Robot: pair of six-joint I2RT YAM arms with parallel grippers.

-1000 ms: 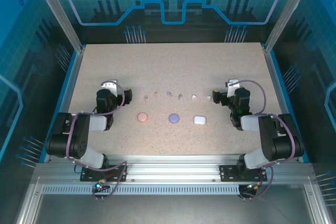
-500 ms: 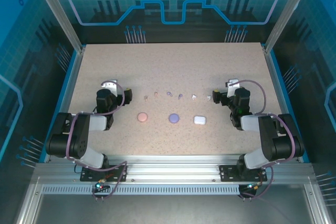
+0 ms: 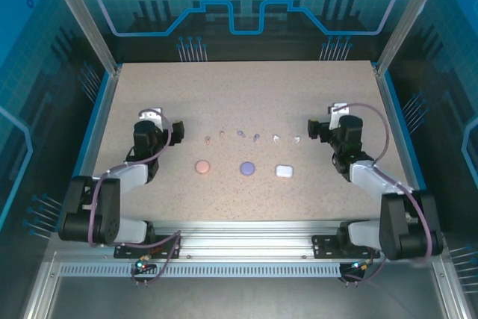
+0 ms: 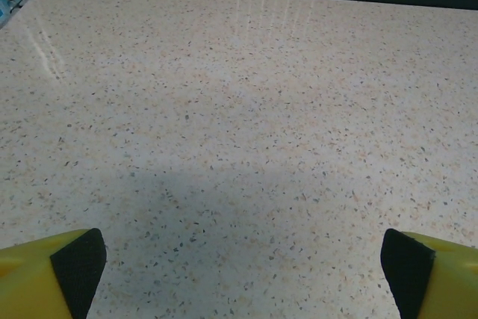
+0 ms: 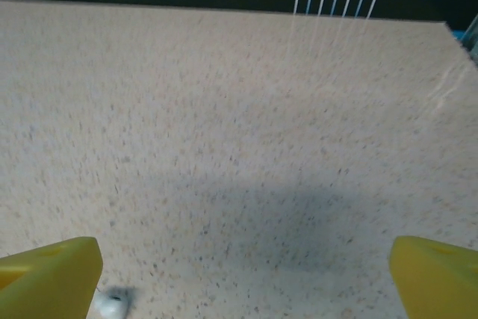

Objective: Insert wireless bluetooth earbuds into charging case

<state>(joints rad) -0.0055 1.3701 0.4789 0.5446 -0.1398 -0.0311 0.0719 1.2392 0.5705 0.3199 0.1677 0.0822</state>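
white earbud [image 5: 112, 303] lies just beside right hand [image 5: 245, 276].

The earbuds [image 3: 240, 134] are too small for their shape to be told. The fingers [image 4: 45, 278] of the left gripper [image 4: 243, 259] and the right gripper [image 5: 246, 270] are cut off at the bottom edge. A small white thing [image 5: 112, 305] by the right fingers is blurred and cannot be named.

Surface [image 4: 246, 110]: beige speckled stone-look, smooth, slight sheen, streaky reflections at upper frame. Left tool [image 4: 243, 278] fingers [image 4: 26, 278]: smooth yellow plastic, black matt pads [image 4: 78, 263]. Right tool [image 5: 246, 278] fingers [image 5: 52, 274]: same yellow plastic. Pink case [image 3: 202, 166], purple case [image 3: 247, 168], white case [image 3: 283, 171]: smooth plastic. Front rail [image 3: 239, 248]: bare aluminium, satin.
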